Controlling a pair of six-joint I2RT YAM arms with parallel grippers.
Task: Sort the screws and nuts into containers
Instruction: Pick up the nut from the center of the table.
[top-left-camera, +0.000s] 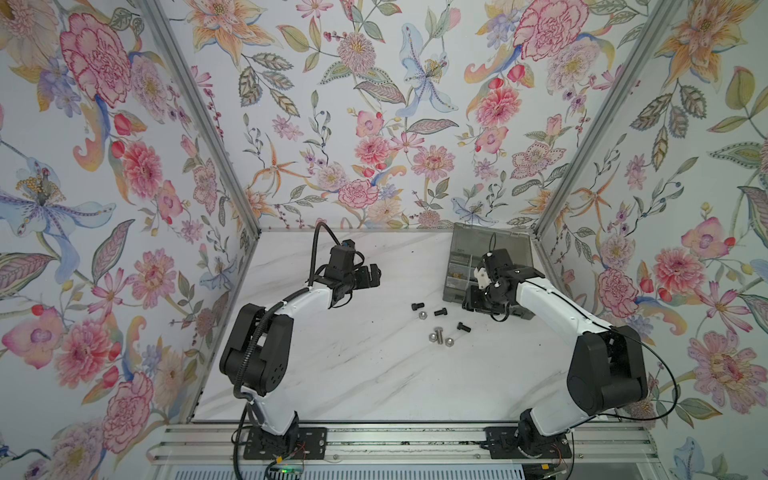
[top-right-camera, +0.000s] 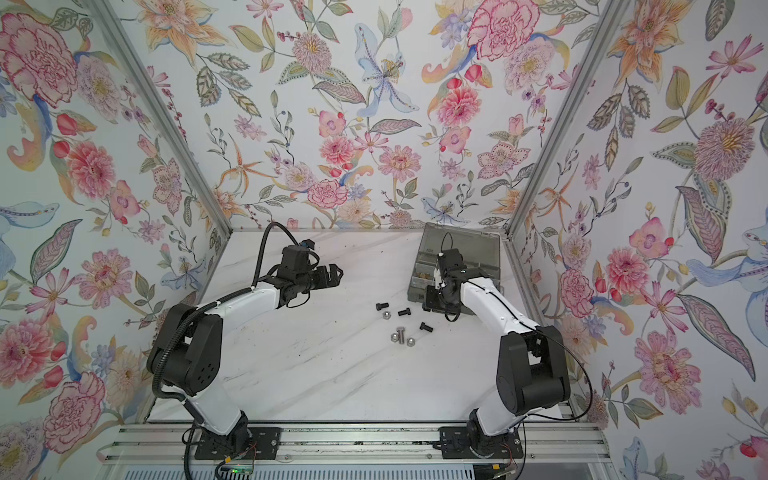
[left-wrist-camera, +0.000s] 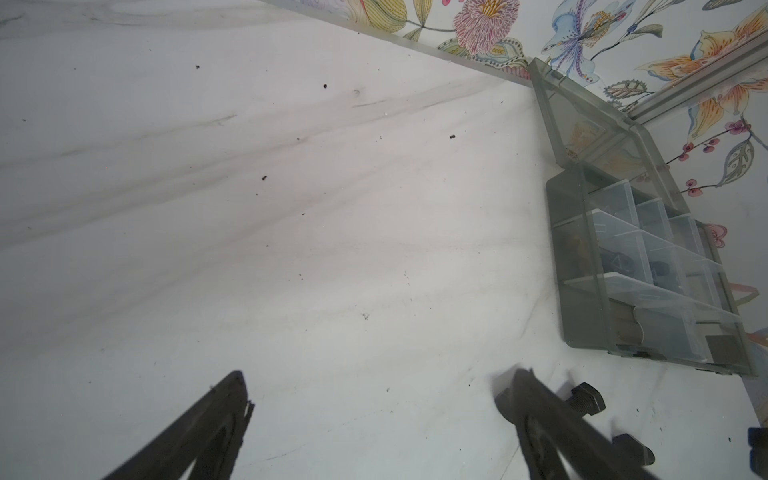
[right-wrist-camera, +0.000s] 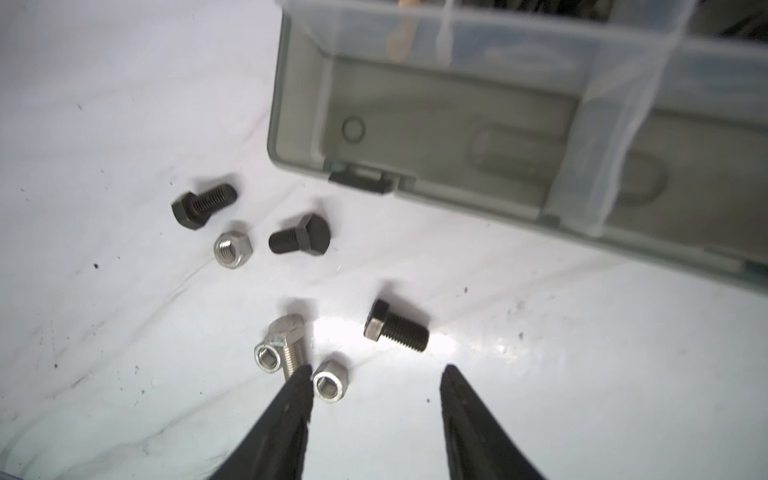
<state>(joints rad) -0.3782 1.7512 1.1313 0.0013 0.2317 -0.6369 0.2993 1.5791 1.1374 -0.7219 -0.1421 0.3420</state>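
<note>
On the counter (top-left-camera: 353, 374), just in front of the open organizer box (right-wrist-camera: 299, 137) with its containers (left-wrist-camera: 656, 253), four screws (right-wrist-camera: 299, 237) and three nuts (right-wrist-camera: 232, 249) lie loose, while the right end effector (right-wrist-camera: 374, 370) hangs near them, parted and empty, and the left end effector (left-wrist-camera: 378, 374) is spread wide, holding nothing.

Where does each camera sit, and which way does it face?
Top views: overhead, side by side, looking down on table, left arm, right arm, organizer box.
Left wrist: on left arm, faces across table toward box; open left end effector shows.
Right wrist: on right arm, faces down at screws, nuts; open right end effector shows.
Shared by wrists: box, black screws.
</note>
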